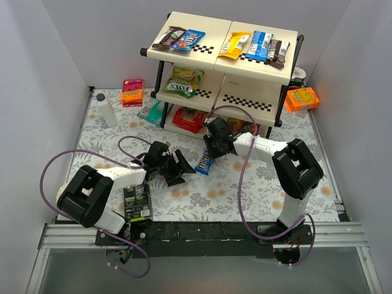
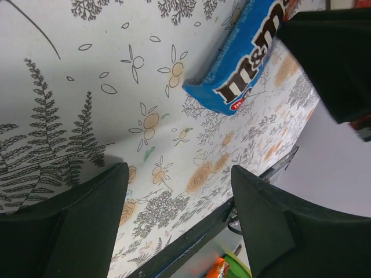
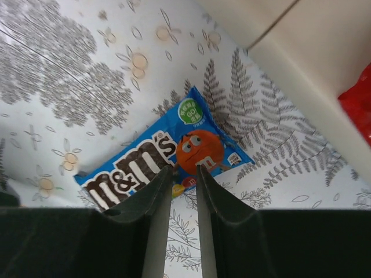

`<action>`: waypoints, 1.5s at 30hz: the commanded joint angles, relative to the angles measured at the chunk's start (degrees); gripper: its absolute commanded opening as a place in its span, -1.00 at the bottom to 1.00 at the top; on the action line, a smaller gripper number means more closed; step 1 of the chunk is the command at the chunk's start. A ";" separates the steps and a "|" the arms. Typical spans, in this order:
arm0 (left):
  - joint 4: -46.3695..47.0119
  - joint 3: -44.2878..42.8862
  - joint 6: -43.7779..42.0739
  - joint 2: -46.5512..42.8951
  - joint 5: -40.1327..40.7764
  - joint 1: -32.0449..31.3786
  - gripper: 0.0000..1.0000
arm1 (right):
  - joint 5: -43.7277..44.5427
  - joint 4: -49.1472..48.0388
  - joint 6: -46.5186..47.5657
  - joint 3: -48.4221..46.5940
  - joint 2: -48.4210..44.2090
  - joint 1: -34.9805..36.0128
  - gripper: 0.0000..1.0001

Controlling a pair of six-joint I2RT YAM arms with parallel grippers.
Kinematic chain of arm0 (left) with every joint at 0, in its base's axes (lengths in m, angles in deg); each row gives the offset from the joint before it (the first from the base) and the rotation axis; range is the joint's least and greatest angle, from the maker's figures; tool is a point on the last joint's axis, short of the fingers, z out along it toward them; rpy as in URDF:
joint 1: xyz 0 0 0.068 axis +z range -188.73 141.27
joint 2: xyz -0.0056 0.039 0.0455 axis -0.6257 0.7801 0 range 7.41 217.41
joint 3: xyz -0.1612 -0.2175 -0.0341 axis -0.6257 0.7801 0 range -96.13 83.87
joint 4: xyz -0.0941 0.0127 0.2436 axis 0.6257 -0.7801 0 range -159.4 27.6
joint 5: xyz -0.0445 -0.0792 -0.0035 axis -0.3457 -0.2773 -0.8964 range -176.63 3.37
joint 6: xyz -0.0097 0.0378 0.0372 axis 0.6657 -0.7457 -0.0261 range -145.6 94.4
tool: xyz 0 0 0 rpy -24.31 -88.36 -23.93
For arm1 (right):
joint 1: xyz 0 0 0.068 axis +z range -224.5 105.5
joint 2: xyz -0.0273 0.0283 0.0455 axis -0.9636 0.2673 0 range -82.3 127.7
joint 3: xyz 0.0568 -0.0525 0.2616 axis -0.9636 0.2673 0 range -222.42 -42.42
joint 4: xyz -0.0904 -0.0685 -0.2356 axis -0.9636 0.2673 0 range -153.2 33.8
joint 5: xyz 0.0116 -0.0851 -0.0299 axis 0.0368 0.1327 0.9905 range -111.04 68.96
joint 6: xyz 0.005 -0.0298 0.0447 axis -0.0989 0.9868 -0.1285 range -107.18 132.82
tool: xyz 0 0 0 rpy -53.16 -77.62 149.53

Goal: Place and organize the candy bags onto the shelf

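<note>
left gripper [image 2: 178, 174] wide, empty | right gripper [image 3: 184, 171] narrow at one M&M's bag [image 3: 145, 159] edge, hold unclear

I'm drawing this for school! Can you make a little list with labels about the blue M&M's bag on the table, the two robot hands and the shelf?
blue M&M's bag: on the flowery table, in front of the shelf
right gripper: fingers almost together at the bag's edge; grip unclear
left gripper: open, empty, near the bag
shelf: other candy bags on all three tiers
</note>
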 commanded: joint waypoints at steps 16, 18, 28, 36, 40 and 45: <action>11.00 7.52 7.77 -0.45 4.93 -0.66 0.36 | -11.52 9.56 -28.45 3.60 2.67 1.54 -0.42; 11.09 8.22 9.44 -0.44 5.45 -0.83 0.31 | -13.20 9.65 -30.40 3.96 3.46 1.46 -0.42; 8.89 10.08 12.97 -3.34 9.50 -1.10 -0.10 | -17.16 7.72 -36.20 6.42 2.23 1.54 -0.41; 9.16 8.32 10.77 -1.33 9.32 -1.19 -0.11 | -18.83 6.40 -35.68 6.86 1.97 1.63 -0.41; 9.07 7.88 10.33 -0.62 8.97 -1.19 -0.40 | -17.87 7.10 -35.15 6.24 1.62 1.54 -0.42; 6.26 7.53 9.80 -2.37 11.34 -1.19 -0.74 | -16.20 8.24 -34.54 5.72 1.17 1.54 -0.42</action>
